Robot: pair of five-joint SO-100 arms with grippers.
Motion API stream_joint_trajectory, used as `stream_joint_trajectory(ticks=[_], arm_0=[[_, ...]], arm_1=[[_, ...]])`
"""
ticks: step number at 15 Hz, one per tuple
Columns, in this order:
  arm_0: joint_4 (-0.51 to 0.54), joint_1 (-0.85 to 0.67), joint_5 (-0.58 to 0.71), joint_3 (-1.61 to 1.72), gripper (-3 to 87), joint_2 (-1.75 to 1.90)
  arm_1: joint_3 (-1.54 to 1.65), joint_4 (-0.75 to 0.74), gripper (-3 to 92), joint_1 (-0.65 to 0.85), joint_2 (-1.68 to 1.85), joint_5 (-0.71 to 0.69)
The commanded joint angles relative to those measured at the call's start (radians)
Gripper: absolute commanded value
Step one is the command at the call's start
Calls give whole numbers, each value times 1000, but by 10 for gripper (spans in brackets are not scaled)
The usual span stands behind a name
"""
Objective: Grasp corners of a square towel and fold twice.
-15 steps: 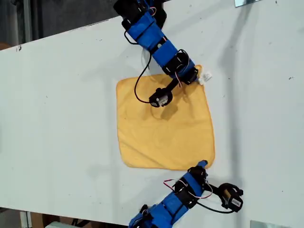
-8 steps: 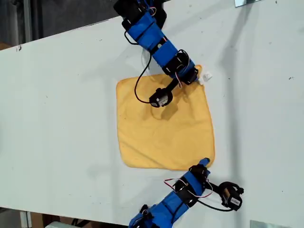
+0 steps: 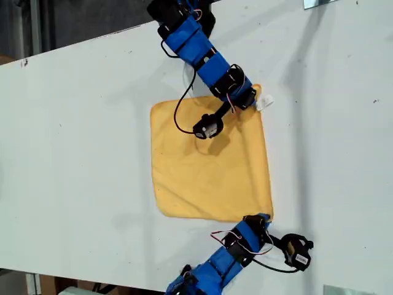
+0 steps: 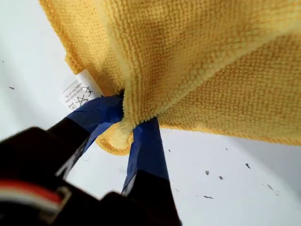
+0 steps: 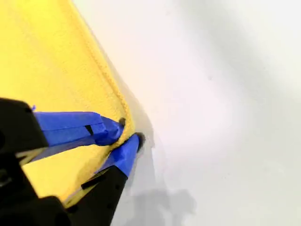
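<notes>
The yellow-orange towel (image 3: 209, 166) lies spread flat on the white table (image 3: 80, 153). My first gripper (image 3: 253, 98) reaches in from the exterior view's top and is shut on the corner bearing the white tag (image 3: 266, 101). In the first wrist view its blue fingers (image 4: 146, 146) pinch bunched cloth (image 4: 188, 56) beside the tag (image 4: 77, 94). My second gripper (image 3: 263, 218) comes from the exterior view's bottom and is shut on the towel's near right corner. The second wrist view shows its gripper tips (image 5: 127, 132) clamped over the stitched edge (image 5: 106, 75).
The table's far edge (image 3: 73, 46) runs across the exterior view's upper left, with dark floor beyond. Metal brackets sit at that view's top right (image 3: 319, 3) and bottom right (image 3: 344, 290). A black wrist camera (image 3: 207, 127) hangs over the towel on a cable.
The towel's right side in the exterior view has drawn slightly inward, and its lower right corner has moved toward the second gripper, which shifted a little left. The first arm has barely moved.
</notes>
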Motion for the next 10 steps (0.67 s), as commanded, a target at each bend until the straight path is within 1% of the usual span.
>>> stream_joint_trajectory(ticks=[1, 2, 3, 5, 10], arm_0=[[535, -46, 46, -440, -26, -84], [687, -81, 84, -595, -26, -146], [707, -123, 152, -626, -26, -149], [712, -212, 267, -629, -26, -132], [716, -428, 549, -626, -26, 8]], arm_1=[[-34, 44, -1, 11, 21, -12], [-69, 100, -1, 18, 23, -17], [-106, 160, -1, 28, 38, -26], [-121, 219, -1, 74, 146, -61], [-92, 221, -1, 339, 528, -253]])
